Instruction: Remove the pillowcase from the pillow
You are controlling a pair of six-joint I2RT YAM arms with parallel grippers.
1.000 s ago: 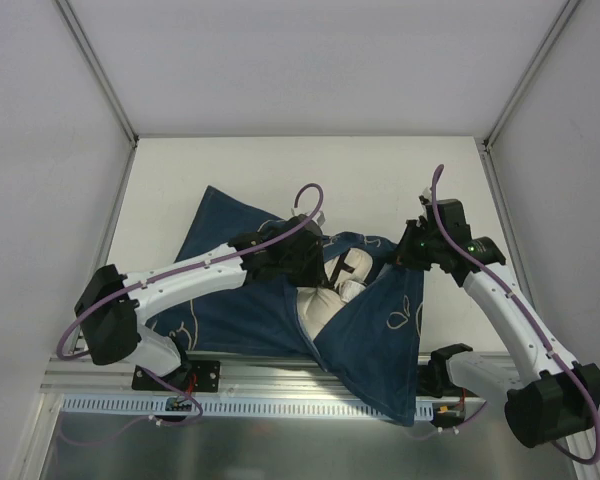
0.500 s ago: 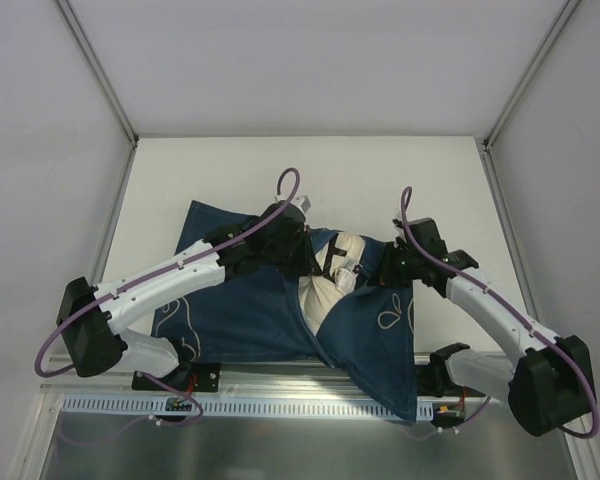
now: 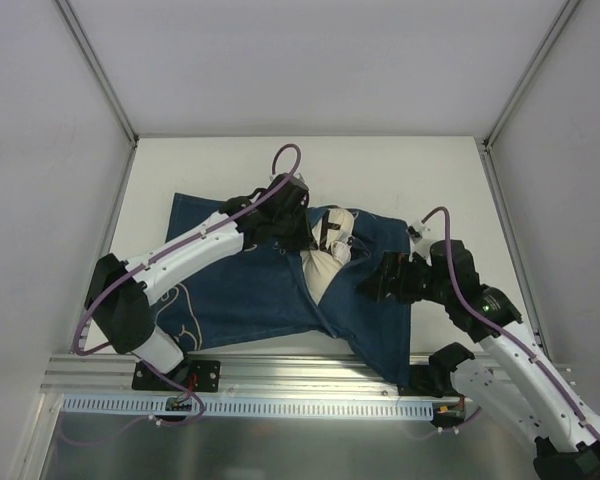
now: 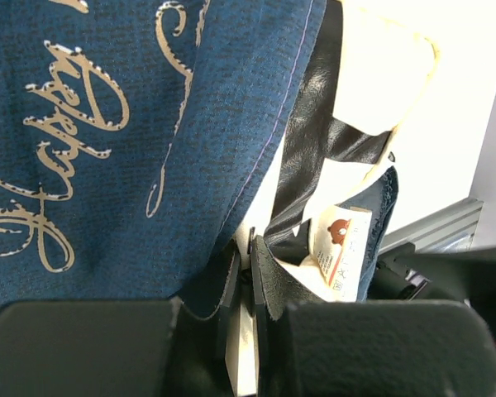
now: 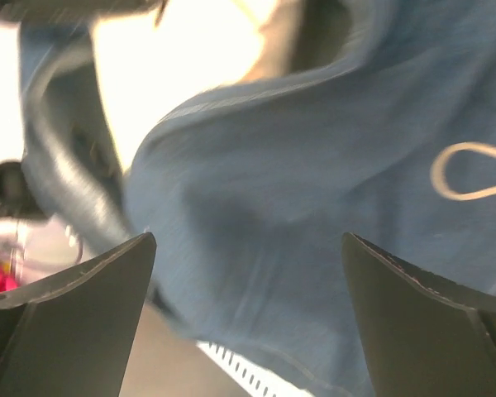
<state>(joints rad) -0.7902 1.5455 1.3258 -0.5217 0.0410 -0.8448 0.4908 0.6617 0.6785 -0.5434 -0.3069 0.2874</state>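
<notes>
Pillowcase (image 3: 245,290): sprawls across mid-frame in the top view, long axis from left to lower right. Pillow (image 3: 325,272): pokes from the opening at centre. Left gripper (image 3: 329,246): sits at that opening, clamped nearly closed, apparently on cream pillow. Right gripper (image 3: 369,287): hangs spread wide, holding nothing, just right of the pillow, nearer the free lower-right end; likely the puller.

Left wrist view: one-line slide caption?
Left gripper, jaws nearly closed, at the navy pillowcase opening; cream pillow and its bear-logo tag exposed.
</notes>
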